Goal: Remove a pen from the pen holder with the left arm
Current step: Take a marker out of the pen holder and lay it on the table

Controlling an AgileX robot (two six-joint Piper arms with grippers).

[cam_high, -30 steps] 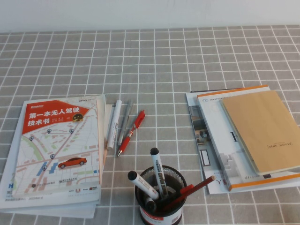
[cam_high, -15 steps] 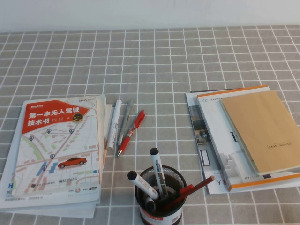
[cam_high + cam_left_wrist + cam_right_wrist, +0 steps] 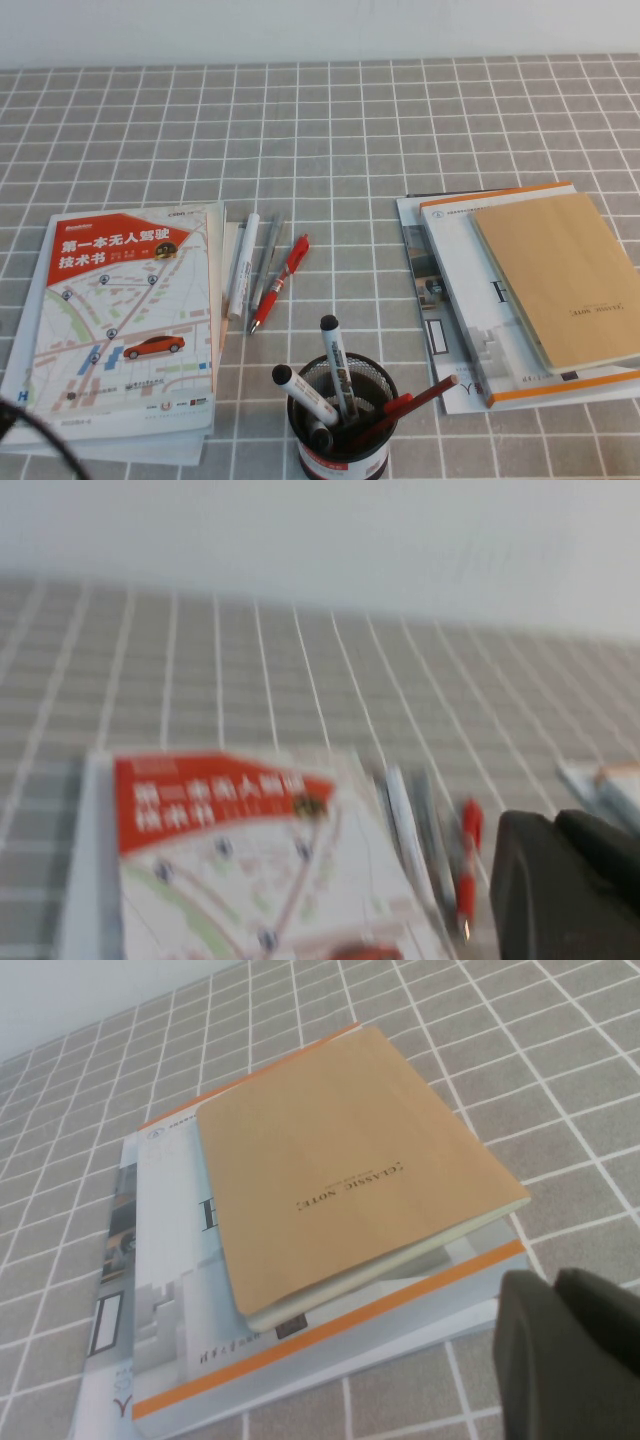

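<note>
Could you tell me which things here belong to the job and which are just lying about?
Job: pen holder, pens in it, left gripper (shut, near the map book).
Lying about: map book, three loose pens, book stack, right gripper beside that stack.

Left gripper (image 3: pixel 560 865) sits low on my left side, aimed forward, nearly level, fingers pressed together, holding nothing. Right gripper (image 3: pixel 558 1335) hangs on my right side, angled downward, fingers together too, also holding nothing.
</note>
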